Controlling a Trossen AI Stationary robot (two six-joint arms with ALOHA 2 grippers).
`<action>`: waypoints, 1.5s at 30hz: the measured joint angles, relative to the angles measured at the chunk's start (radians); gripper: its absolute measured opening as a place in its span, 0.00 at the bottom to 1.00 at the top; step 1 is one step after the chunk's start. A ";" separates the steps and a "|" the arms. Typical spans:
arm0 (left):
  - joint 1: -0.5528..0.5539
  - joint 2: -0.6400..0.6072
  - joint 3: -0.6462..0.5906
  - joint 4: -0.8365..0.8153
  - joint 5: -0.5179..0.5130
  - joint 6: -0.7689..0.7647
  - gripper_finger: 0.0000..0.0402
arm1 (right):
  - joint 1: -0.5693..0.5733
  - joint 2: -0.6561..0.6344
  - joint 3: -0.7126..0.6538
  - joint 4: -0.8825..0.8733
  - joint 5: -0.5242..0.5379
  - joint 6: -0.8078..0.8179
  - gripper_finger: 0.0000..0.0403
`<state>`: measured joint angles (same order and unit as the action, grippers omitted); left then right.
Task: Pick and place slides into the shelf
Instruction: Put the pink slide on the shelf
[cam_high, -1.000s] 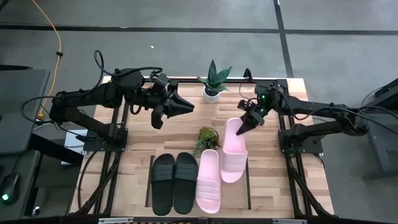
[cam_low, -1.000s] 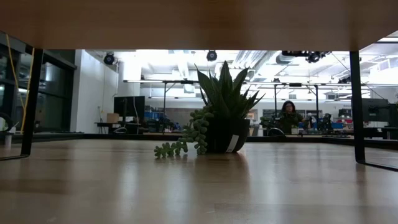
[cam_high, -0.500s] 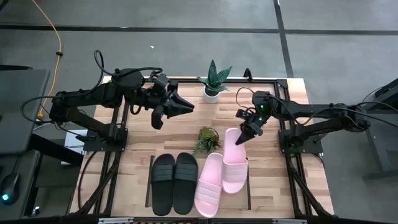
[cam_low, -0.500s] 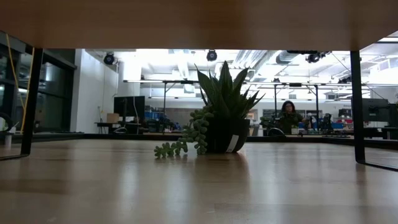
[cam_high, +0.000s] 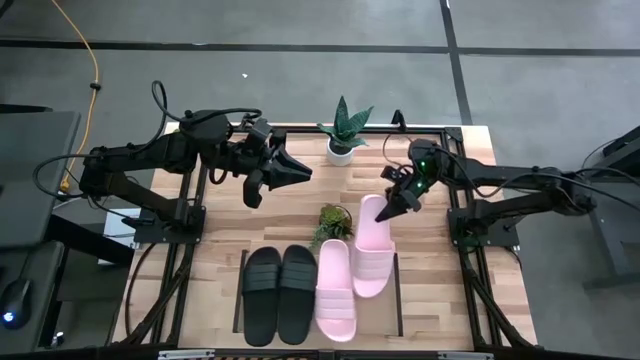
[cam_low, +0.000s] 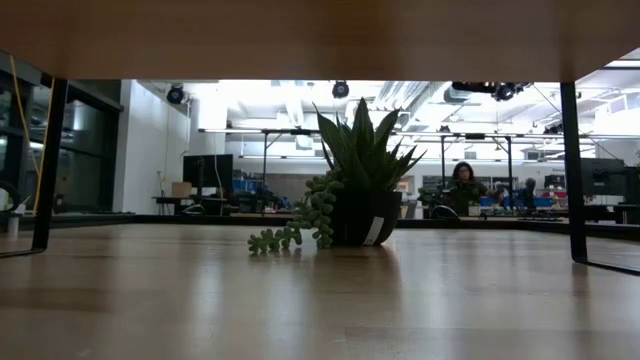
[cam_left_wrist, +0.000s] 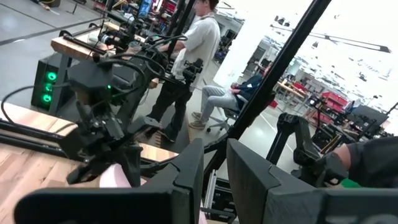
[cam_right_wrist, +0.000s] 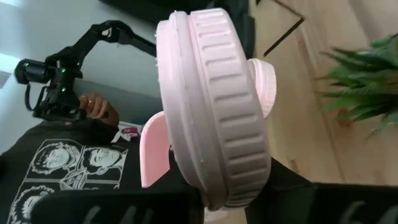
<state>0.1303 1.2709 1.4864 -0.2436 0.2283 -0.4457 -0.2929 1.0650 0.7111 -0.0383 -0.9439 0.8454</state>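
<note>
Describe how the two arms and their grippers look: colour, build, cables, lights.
Both arms are matte black, jointed in slim segments, with black cables looping along them. The left gripper ends in two broad, flat, dark wedge-shaped fingers. The right gripper is built the same, and a green indicator light glows near its wrist.

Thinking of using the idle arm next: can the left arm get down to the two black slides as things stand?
Probably yes. The left gripper hangs above bare table, up-table of the black slides, with nothing between them. The small trailing plant and the right gripper, shut on a pink slide, lie off to the side.
</note>
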 joint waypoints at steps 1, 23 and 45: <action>0.000 0.000 0.000 0.000 0.000 0.000 0.15 | -0.009 -0.002 0.011 -0.019 0.000 -0.010 0.10; 0.000 0.000 0.000 -0.004 0.001 0.000 0.15 | -0.009 -0.012 0.272 -0.583 0.053 -0.312 0.10; 0.000 0.000 0.000 -0.046 0.001 -0.001 0.15 | 0.082 -0.011 0.269 -0.462 0.056 -0.211 0.10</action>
<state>0.1303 1.2709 1.4864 -0.2899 0.2291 -0.4469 -0.2110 1.0538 0.9806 -0.5007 -0.8879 0.6341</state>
